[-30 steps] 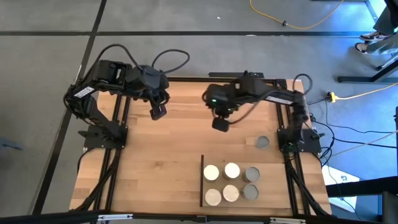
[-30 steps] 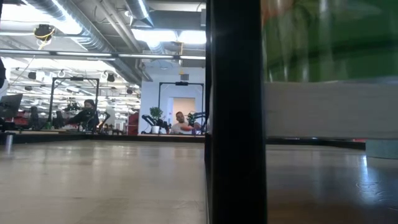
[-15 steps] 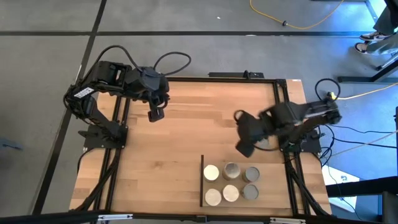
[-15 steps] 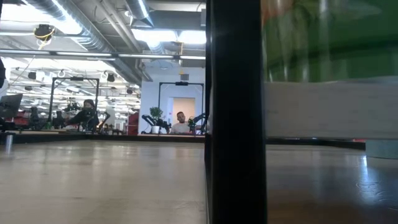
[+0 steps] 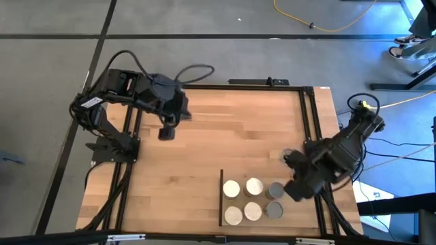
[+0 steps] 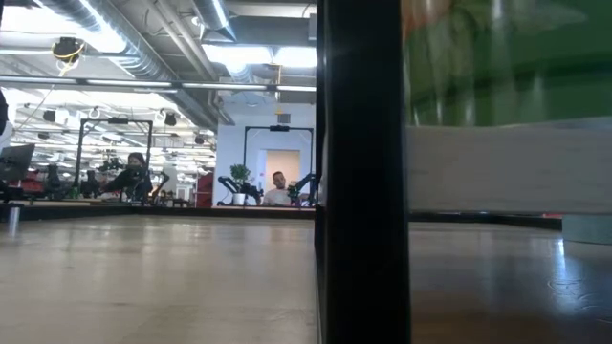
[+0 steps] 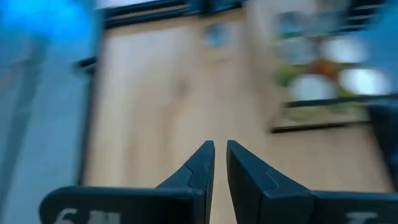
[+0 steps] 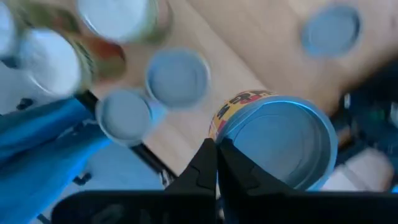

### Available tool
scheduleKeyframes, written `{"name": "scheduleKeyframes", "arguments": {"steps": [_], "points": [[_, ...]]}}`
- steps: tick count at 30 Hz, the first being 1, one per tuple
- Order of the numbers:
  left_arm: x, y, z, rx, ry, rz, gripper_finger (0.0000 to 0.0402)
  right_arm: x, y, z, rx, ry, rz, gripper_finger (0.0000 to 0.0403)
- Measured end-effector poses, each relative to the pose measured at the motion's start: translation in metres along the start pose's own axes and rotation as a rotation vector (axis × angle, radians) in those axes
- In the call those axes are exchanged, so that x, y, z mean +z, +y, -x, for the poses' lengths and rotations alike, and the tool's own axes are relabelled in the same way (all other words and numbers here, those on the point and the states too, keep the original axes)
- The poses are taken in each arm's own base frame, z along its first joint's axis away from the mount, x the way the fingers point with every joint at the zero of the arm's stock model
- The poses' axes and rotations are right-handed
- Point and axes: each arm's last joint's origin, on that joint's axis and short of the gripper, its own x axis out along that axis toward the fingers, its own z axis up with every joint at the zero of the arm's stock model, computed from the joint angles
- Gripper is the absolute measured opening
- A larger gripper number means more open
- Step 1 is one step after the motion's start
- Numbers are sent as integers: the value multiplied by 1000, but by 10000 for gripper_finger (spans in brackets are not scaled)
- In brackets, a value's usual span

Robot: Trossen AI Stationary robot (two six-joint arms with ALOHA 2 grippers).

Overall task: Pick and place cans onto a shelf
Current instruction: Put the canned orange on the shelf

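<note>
Grey floor is seen all round the light-wood worktop (image 5: 204, 156), with a yellow cable (image 5: 320, 24) lying on it beyond the far edge. Black frame rails (image 5: 310, 116) run along the worktop's sides. The shelf (image 5: 235, 178) lies flat near the front right part of the worktop, with a thin black strip (image 5: 222, 197) along its left edge. Six cans (image 5: 253, 186) are stood on it in two rows of three: four with pale tops and two with grey tops at the right end. A further grey-topped can is partly hidden behind the right arm, near the right rail.

The right tool (image 5: 293, 189) is held just beside the right end of the can rows, its fingers (image 8: 211, 165) closed on the rim of a can. In its wrist view the large can (image 8: 280, 140) with a yellow and red label hangs directly ahead, held by its rim in the fingertips, and smaller tops are seen beyond.

The left tool (image 5: 165, 131) is poised over the far left part of the worktop, well apart from the shelf, its fingers (image 7: 202, 165) almost together and empty.

In the low view a black upright (image 6: 363, 172) blocks the middle, and seated people (image 6: 277, 191) are seen far behind.
</note>
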Motion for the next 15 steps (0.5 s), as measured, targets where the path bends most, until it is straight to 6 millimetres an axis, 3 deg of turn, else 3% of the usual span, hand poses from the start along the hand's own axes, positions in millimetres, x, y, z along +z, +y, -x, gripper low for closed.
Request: {"name": "scheduleKeyframes", "arguments": {"steps": [6,15], "points": [[6,-7,1,-267,-86,-33,37,-32,-2,-14,-54,40,-82,2],[10,-7,1,-250,-122,-9,37,-67,6,-44,25,90,-156,1]]}}
